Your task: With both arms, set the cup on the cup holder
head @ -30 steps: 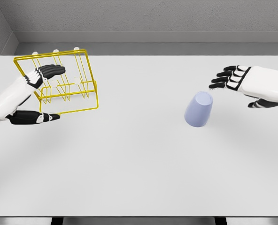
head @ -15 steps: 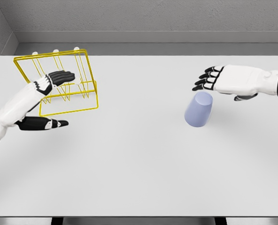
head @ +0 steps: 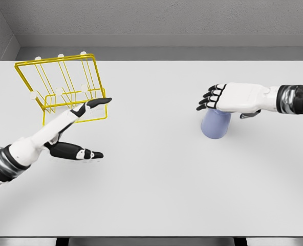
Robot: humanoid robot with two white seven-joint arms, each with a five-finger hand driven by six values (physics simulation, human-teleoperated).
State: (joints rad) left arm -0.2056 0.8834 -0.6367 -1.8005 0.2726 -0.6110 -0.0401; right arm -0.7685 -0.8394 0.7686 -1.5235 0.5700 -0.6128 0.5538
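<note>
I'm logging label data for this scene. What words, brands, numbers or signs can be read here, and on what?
None: no readable text or sign shows on the pale lavender plastic cup, the yellow wire cup holder, the white table, or either hand.

Two smooth white arms enter the frame, one from the lower left and one from the right edge. Each forearm is a rounded white shell that ends near the frame edge in a banded cuff of grey and dark metallic rings. The left hand (head: 72, 134) has a white back and black fingers broken by small white patches at the knuckle joints. The right hand (head: 228, 97) shows a broad white back, with short black fingers (head: 207, 99) likewise marked with white at the joints, and a dark thumb underneath.
</note>
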